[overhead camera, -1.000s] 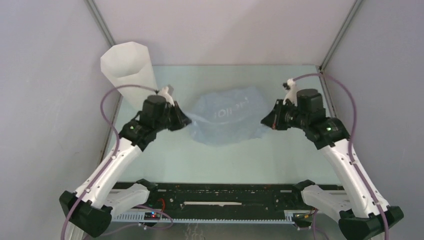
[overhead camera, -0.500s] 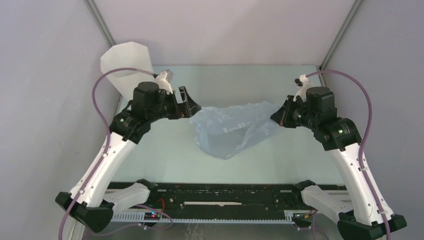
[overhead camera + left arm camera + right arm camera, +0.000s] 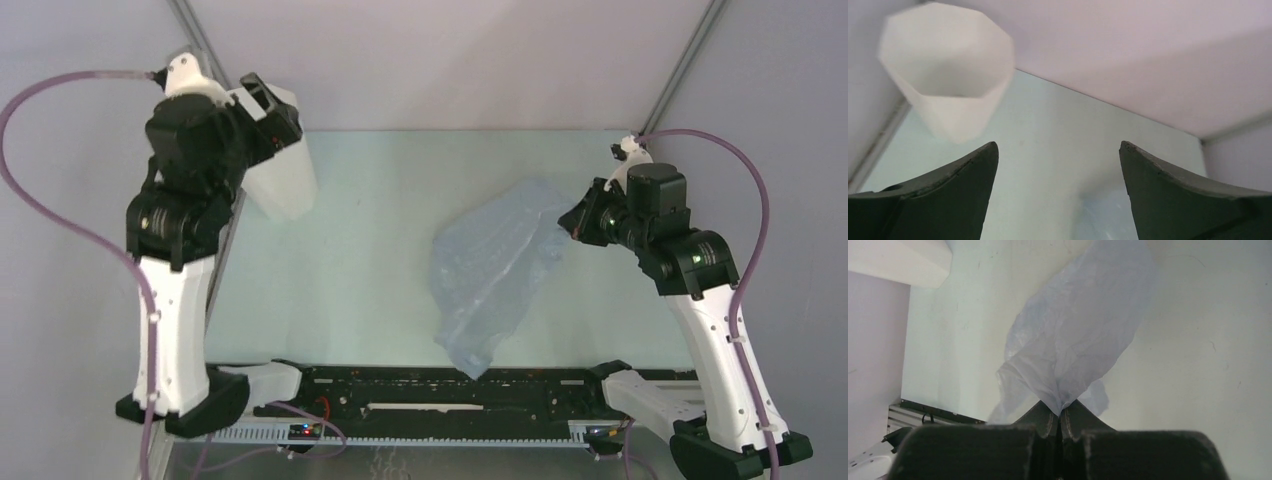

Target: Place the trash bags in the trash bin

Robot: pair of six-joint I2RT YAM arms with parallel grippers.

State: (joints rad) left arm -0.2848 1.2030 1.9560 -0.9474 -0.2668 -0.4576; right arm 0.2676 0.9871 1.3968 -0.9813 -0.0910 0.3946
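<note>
The trash bag (image 3: 495, 270), thin pale blue-grey film, hangs in a long drape from my right gripper (image 3: 578, 222), its lower end reaching toward the near rail. In the right wrist view the gripper (image 3: 1060, 414) is shut on a pinched corner of the bag (image 3: 1083, 335). The white faceted trash bin (image 3: 285, 180) stands upright in the far left corner. My left gripper (image 3: 268, 105) is raised high beside the bin's top, open and empty. In the left wrist view the bin (image 3: 948, 75) lies ahead to the left of the open gripper (image 3: 1058, 147), and a bit of the bag (image 3: 1103, 215) shows below.
A black rail (image 3: 450, 385) runs along the near table edge between the arm bases. Grey walls close in the table on the left, right and back. A purple cable (image 3: 60, 200) loops wide off the left arm.
My left gripper opened, let go of the bag and swung up and back-left to the bin. The bag now hangs from the right gripper alone, drooping toward the near edge.
</note>
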